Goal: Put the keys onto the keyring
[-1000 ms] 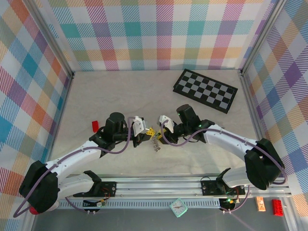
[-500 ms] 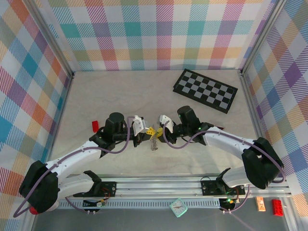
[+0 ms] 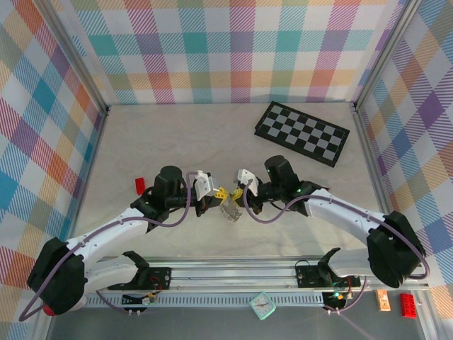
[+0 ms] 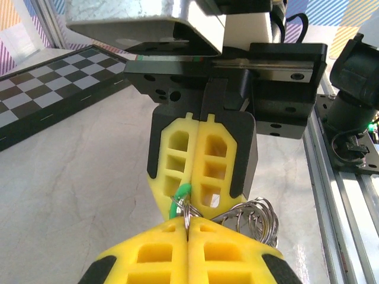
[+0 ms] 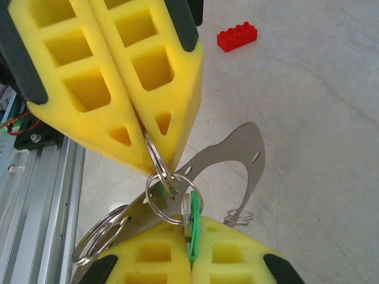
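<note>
A small ring (image 5: 152,152) is pinched between the pressed-together fingers of the left gripper (image 3: 219,193). A green key (image 5: 193,232) is clamped in the right gripper (image 3: 238,192), met tip to tip with the left. The grey keyring (image 5: 246,155) is seen just beside them, over the near middle of the table (image 3: 177,142)

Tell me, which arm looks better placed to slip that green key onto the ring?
Probably the right. The right gripper is shut on the green key, whose loop meets the split ring that the left gripper pinches. The left looks like the steadying holder.
</note>
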{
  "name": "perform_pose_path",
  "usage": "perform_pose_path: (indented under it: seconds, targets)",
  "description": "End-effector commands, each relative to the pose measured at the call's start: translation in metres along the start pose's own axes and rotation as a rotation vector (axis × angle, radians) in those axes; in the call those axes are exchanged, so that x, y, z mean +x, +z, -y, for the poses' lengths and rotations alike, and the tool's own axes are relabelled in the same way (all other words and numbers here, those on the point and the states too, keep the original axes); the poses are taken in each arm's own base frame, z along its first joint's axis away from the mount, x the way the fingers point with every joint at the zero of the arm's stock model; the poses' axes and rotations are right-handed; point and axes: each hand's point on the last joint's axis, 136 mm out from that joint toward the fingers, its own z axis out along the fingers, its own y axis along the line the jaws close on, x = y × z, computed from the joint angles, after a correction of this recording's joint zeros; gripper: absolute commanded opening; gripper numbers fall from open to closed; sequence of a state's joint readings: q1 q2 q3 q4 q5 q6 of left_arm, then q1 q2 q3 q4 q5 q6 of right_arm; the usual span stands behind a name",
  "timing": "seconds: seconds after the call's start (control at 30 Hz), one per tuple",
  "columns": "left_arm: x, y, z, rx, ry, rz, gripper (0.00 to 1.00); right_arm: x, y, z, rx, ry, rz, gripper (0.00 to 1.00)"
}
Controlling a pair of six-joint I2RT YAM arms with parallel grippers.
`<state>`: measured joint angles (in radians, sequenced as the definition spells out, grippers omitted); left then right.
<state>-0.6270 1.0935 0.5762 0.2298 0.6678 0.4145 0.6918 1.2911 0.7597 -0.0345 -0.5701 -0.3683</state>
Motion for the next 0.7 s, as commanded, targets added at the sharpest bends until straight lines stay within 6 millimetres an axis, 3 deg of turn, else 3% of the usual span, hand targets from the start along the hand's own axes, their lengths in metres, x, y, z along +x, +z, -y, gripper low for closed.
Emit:
perform_pose_path:
  seconds: [0.0, 0.43, 0.67]
  targets:
    - [-0.007, -0.003, 0.002, 0.001, 0.041, 0.006, 0.0, -0.014, -0.01, 0.0, 0.009, -0.041, -0.001, 0.0]
    - [0.002, -0.001, -0.006, -0.032, 0.04, -0.053, 0.0, -0.031, -0.026, -0.002, 0.044, -0.099, -0.005, 0.0]
    - [-0.004, -0.005, -0.012, -0.086, 0.036, -0.01, 0.34, -0.033, -0.03, 0.002, 0.072, -0.107, -0.033, 0.0]
